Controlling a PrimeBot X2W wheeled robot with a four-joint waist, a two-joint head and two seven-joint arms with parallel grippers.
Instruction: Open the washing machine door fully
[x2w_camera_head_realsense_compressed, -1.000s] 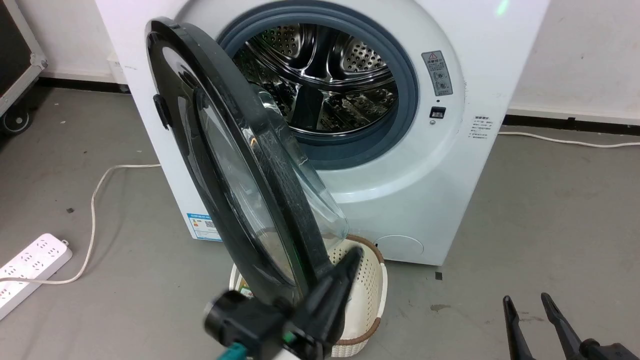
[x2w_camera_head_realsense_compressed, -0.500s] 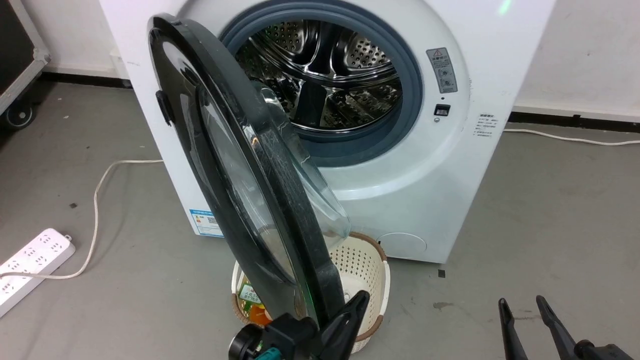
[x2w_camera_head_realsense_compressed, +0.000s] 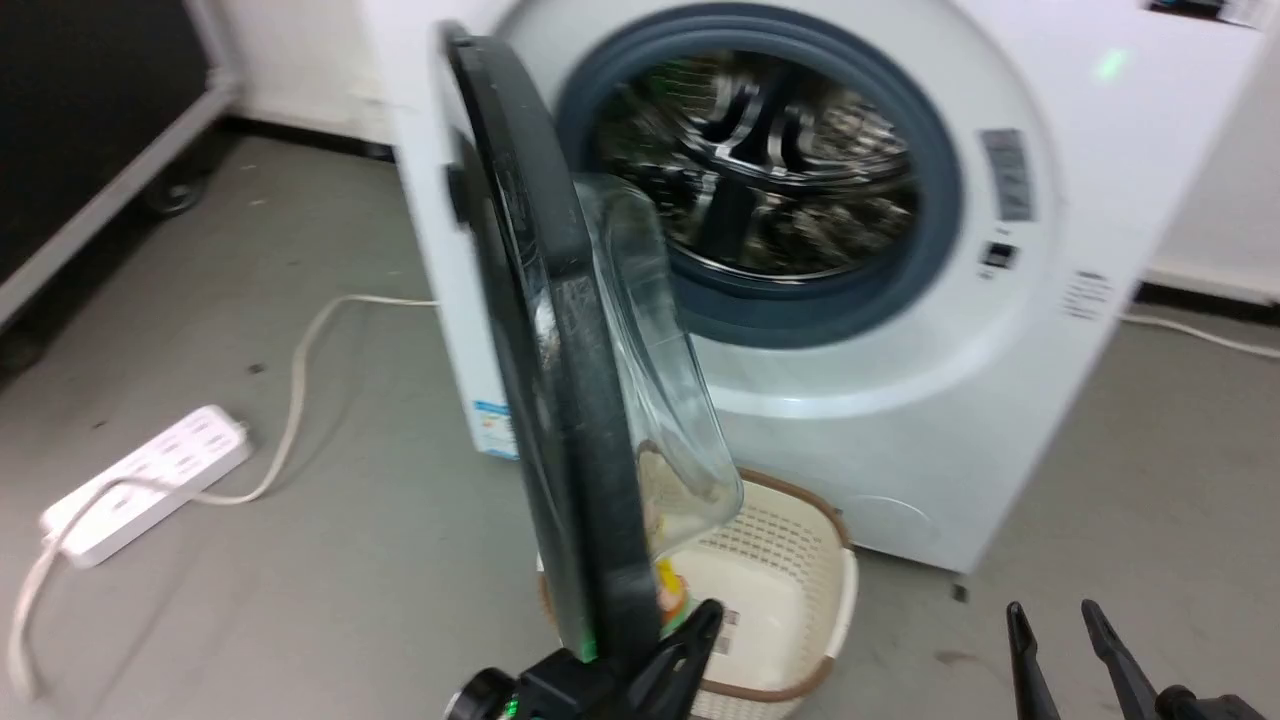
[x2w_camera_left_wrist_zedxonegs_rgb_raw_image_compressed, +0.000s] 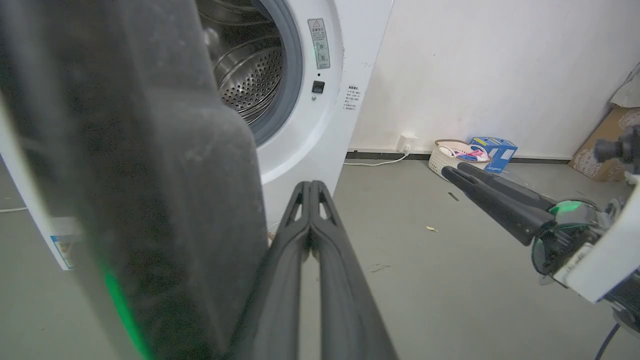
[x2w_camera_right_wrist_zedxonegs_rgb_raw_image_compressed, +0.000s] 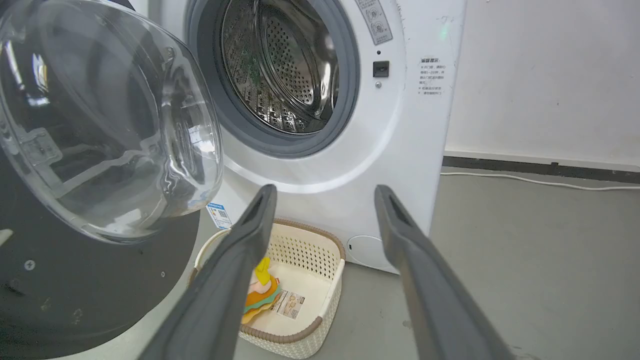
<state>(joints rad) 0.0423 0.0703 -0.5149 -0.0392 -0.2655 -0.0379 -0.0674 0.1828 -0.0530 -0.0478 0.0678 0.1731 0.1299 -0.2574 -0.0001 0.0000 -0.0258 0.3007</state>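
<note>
One door (x2w_camera_head_realsense_compressed: 560, 400), roughly half open: stands edge-on out from washer (x2w_camera_head_realsense_compressed: 900, 400), above basket (x2w_camera_head_realsense_compressed: 800, 620). Left pincer (x2w_camera_head_realsense_compressed: 708, 612) pressed together, at door's lower rim, inner side, apparently touching. Right pincer (x2w_camera_head_realsense_compressed: 1052, 610) spread, empty. Step: pushing door wider. Next: you sweep left pincer leftward until door stops.

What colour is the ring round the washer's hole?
The ring is dark grey; the right wrist view shows it best.

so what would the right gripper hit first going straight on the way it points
Probably the washing machine, low on its white front just above the basket, though depth is unclear.
</note>
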